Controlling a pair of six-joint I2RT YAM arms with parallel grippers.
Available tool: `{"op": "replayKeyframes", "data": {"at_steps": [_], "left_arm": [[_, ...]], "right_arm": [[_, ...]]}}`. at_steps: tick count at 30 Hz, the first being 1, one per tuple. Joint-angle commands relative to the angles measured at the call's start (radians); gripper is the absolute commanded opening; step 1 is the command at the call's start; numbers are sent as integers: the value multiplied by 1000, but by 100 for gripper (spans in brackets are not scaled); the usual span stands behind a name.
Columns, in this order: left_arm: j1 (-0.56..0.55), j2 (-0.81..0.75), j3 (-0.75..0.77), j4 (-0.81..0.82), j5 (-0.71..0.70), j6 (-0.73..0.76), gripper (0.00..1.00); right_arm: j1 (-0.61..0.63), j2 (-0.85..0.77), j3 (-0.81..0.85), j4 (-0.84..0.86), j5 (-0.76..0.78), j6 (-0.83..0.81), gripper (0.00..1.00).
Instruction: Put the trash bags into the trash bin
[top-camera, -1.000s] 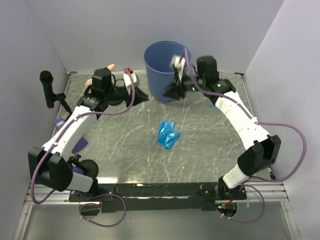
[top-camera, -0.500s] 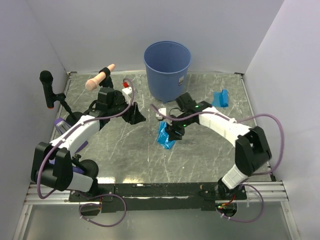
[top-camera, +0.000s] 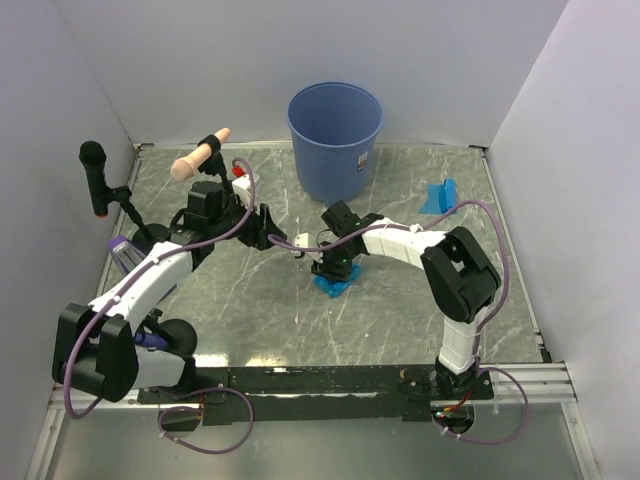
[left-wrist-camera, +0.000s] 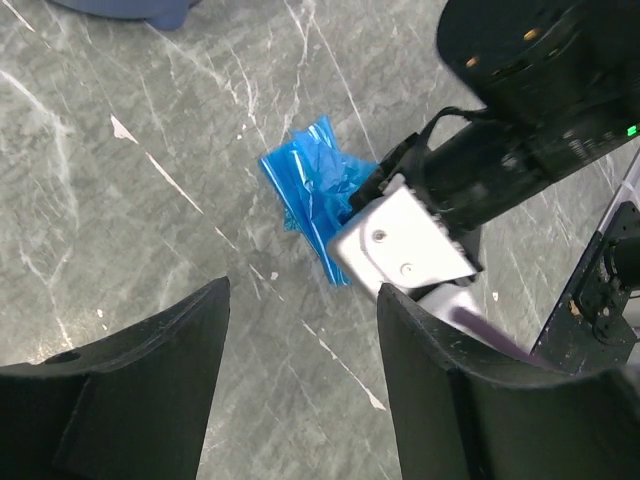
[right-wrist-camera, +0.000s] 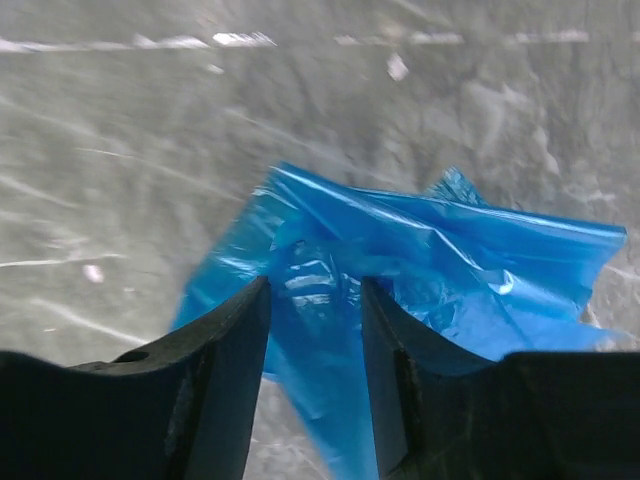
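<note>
One trash bag (top-camera: 335, 286) lies crumpled at the table's middle, a glossy blue film (right-wrist-camera: 430, 255) (left-wrist-camera: 312, 190). My right gripper (top-camera: 331, 268) (right-wrist-camera: 315, 300) is down on it, open, its fingers astride a fold of the film. A second small trash bag (top-camera: 438, 195) lies at the right, near the wall. The trash bin (top-camera: 335, 130), a round blue bucket, stands at the back centre, with its base (left-wrist-camera: 130, 8) just showing in the left wrist view. My left gripper (top-camera: 272, 232) (left-wrist-camera: 300, 330) hovers open and empty just left of the bag, facing the right wrist.
A black microphone (top-camera: 94, 175) on a stand is at the far left. A peach handle with a black band (top-camera: 200, 156) lies at the back left, a purple item (top-camera: 122, 246) by the left arm. Walls close three sides.
My right arm swung from over the bin down to the middle bag. My left gripper opened and came down.
</note>
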Motion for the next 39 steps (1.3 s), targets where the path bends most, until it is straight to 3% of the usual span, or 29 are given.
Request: {"op": "replayKeyframes", "data": {"at_steps": [1, 3, 7, 11, 20, 27, 33, 39], "left_arm": [[7, -34, -7, 14, -10, -16, 65], [9, -32, -3, 14, -6, -15, 65], [9, -20, 6, 21, 0, -19, 64], [9, -8, 11, 26, 8, -16, 64], [3, 75, -23, 138, 157, -1, 62], [-74, 314, 74, 223, 241, -75, 61], [-144, 467, 169, 196, 158, -114, 61], [-197, 622, 298, 66, 180, -84, 48]], "right_arm": [[14, 3, 24, 64, 92, -3, 46], [17, 11, 29, 49, 98, -1, 44], [22, 35, 53, -2, 86, -20, 16], [16, -9, 30, 4, 57, -15, 0], [-27, -255, -8, 62, -37, 123, 0], [-46, -313, 10, 90, -20, 275, 0], [-81, -339, 9, 122, 61, 393, 21], [-116, -380, -36, 153, 110, 433, 37]]}}
